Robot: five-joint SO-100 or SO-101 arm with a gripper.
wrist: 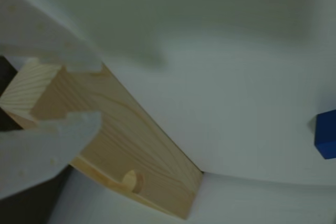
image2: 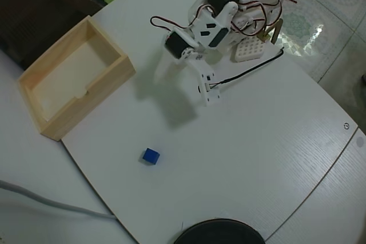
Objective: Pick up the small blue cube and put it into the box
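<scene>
The small blue cube point(image2: 151, 156) sits alone on the white table, left of its middle in the overhead view. At the right edge of the wrist view only part of the cube point(wrist: 326, 134) shows. The pale wooden box point(image2: 98, 96) stands at the table's left, and what shows of its inside is bare. In the wrist view its outer wall point(wrist: 131, 129) runs diagonally. My white gripper point(image2: 205, 96) hovers over the table right of the box and well above the cube. In the wrist view the gripper point(wrist: 97, 90) is open with nothing between its fingers.
A small white perforated block point(image2: 250, 50) lies beside the arm's base point(image2: 240, 4) at the top. A black round object point(image2: 220, 234) pokes in at the bottom edge. A grey cable point(image2: 51, 204) crosses the lower left. The table's edge runs diagonally on the right.
</scene>
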